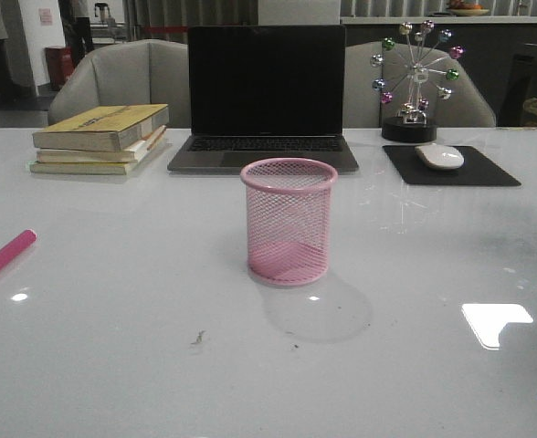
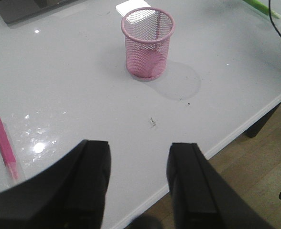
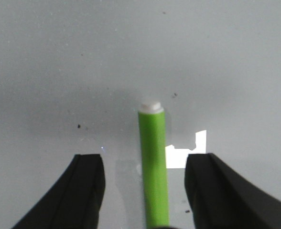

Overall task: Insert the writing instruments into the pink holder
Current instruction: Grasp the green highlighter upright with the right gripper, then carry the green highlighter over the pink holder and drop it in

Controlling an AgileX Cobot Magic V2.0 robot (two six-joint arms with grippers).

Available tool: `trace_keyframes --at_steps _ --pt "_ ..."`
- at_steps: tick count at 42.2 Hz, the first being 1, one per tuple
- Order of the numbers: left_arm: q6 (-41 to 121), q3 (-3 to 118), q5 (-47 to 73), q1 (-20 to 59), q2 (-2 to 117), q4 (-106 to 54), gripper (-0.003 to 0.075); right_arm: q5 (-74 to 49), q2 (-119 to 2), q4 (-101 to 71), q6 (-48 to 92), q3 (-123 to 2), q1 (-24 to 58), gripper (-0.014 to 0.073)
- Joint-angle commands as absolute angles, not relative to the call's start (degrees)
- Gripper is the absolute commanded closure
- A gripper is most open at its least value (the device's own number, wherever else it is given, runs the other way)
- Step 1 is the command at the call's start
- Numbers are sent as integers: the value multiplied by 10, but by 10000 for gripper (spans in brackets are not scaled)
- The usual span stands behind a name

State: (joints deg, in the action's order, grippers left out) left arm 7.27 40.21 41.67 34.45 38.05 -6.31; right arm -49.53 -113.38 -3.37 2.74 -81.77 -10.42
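The pink holder [image 1: 289,224], an empty wire-mesh cup, stands upright mid-table; the left wrist view also shows this holder [image 2: 147,43]. A pink pen [image 1: 4,255] lies flat at the table's left edge. My left gripper [image 2: 138,155] hangs open over the table's near edge with nothing between its fingers, and that pink pen [image 2: 4,152] lies off to one side of it. The lime green pen [image 3: 153,162] with its whitish tip lies on the table between the fingers of my open right gripper [image 3: 145,164], touching neither. Neither gripper shows clearly in the front view.
A laptop [image 1: 265,100] sits at the back centre and a stack of books [image 1: 100,137] at the back left. A mouse [image 1: 440,156] on a black pad [image 1: 451,167] and a ball ornament [image 1: 415,82] are at the back right. The table edge [image 2: 236,129] runs close to the left gripper.
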Motion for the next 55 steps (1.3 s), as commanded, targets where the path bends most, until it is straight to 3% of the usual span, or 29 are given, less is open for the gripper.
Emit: trace_keyframes --at_steps 1,15,26,48,55 --pt "74 419 374 348 383 -71 395 -493 -1117 -43 40 -846 -109 106" --pt "74 419 374 348 383 -71 468 -486 -1147 -39 44 -860 -109 112" --pt "74 419 373 348 383 -71 540 -483 -1147 -39 50 -861 -109 331" --pt "74 419 373 348 383 -71 629 -499 -1147 -39 60 -861 -109 340" --pt "74 419 373 348 383 -71 629 -499 -1146 -39 60 -861 -109 421"
